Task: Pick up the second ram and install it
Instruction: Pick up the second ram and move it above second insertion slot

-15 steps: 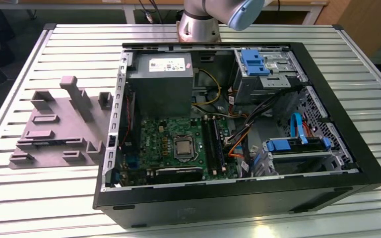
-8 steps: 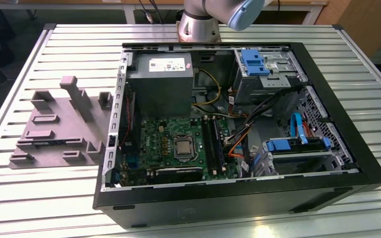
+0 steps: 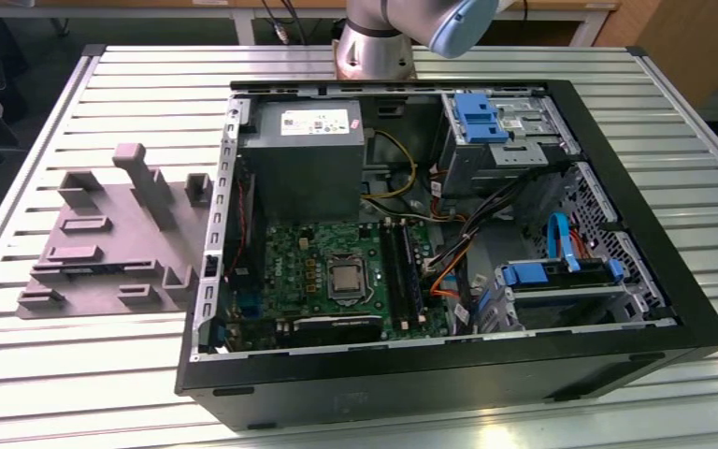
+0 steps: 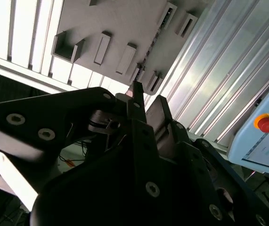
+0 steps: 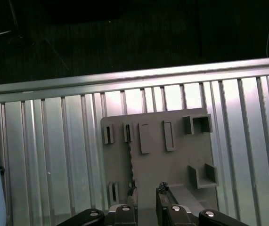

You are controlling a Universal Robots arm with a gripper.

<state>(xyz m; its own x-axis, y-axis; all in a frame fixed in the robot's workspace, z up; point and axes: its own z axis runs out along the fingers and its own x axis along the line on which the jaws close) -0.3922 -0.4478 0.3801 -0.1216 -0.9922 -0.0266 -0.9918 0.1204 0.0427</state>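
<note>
- in the exterior view, an open computer case [image 3: 658, 309] lay on its side on a slatted aluminium table [image 3: 109, 374], and the arm [image 3: 378, 42] rose at the table's far edge.
- inside the case the green motherboard [image 3: 303, 281] lay flat. long black socket rails [image 3: 403, 276] ran along its side toward the exterior view's right, and a grey power supply [image 3: 303, 159] sat beyond it.
- a mauve-grey fixture [image 3: 97, 243] rested on the table just beside the case, on the exterior view's left.
- in the second wrist view, the gripper [image 4: 148, 96] hung over the fixture [image 4: 125, 28]. its two dark fingers [image 4: 136, 94] were parted by a narrow gap, with nothing between them.
- a thin dark strip with a jagged edge ran along the fixture just past the fingertips. it was apparently the second ram [image 4: 149, 44], standing on edge.
- a pale blue pendant [image 4: 266, 146] with a red button [image 4: 267, 124] lay well apart from the fixture.
- in the first wrist view, the gripper [image 5: 147, 190] was apart and empty above the fixture [image 5: 172, 160].
- the second ram [image 5: 130, 162] showed there as a toothed line across the fixture. its near end was close to one fingertip [image 5: 132, 192], though i could not tell whether they touched.
</note>
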